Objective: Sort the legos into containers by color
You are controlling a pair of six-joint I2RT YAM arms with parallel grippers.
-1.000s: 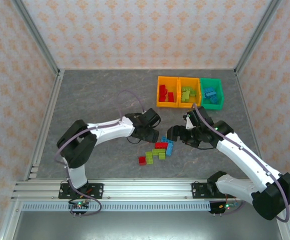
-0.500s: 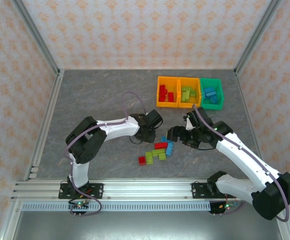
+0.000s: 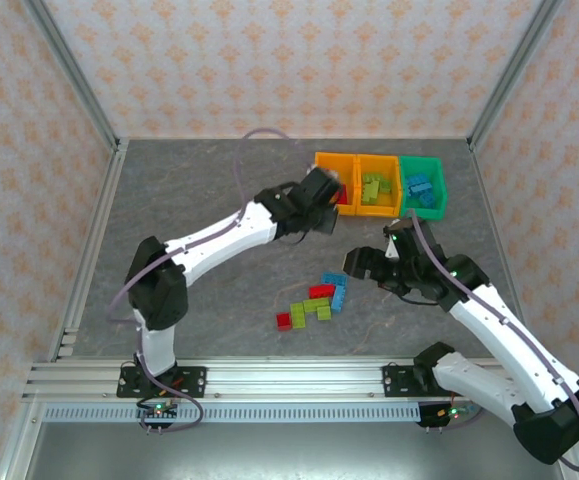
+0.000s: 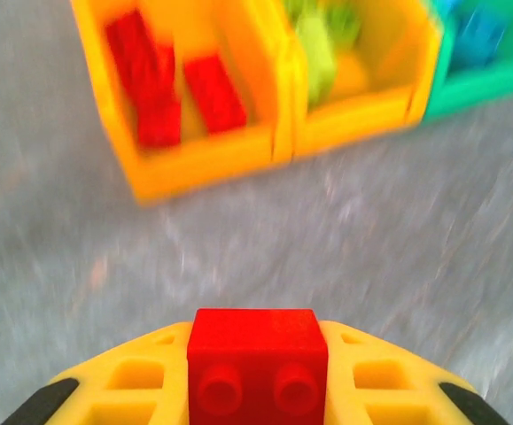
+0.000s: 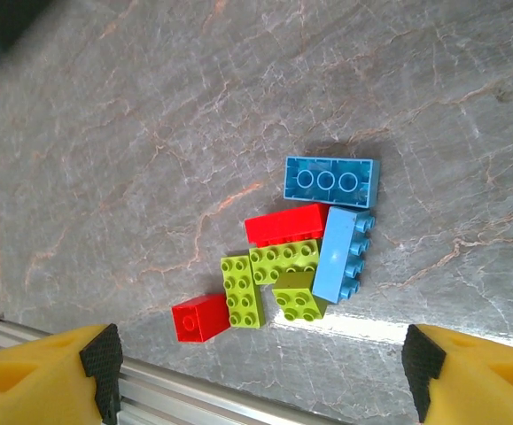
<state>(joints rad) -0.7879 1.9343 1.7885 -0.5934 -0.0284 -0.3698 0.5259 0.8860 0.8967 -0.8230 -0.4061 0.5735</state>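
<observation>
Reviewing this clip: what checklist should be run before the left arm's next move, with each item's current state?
1. Grip on the red brick by the left gripper: ok, clamped between the fingers.
2. Target, the orange bin that holds red bricks, lies ahead with room left: ok.
3. The left gripper is over that bin: not ok; in the left wrist view it is short of the near wall.
4. The right gripper is open and empty above the loose bricks: ok.
5. The arms are apart in the top view: ok.
</observation>
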